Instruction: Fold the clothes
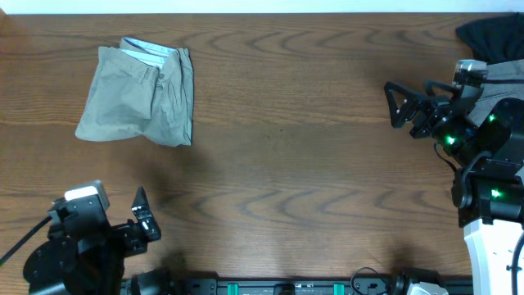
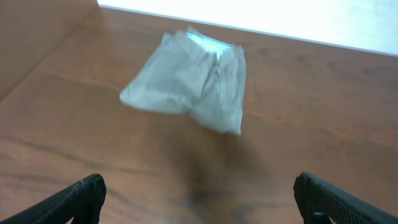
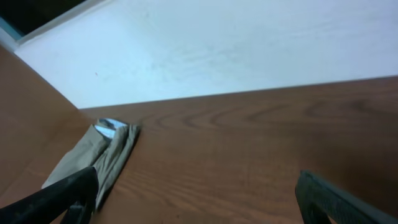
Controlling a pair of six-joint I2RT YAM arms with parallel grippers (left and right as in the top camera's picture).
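On the counter, seen from overhead, the folded shorts sit far left, well apart from both arms, with a black cloth behind the right tool. Left wrist view: left tool spread wide, gripping nothing, shorts ahead. Right wrist: same deal, wide and empty, shorts lower left.

1. A wooden table with dark brown, wavy grain carries everything in view.
2. A black garment lies bunched at the table's far right corner, partly cut off by the picture's edge.
3. A white surface runs beyond the table's far edge.
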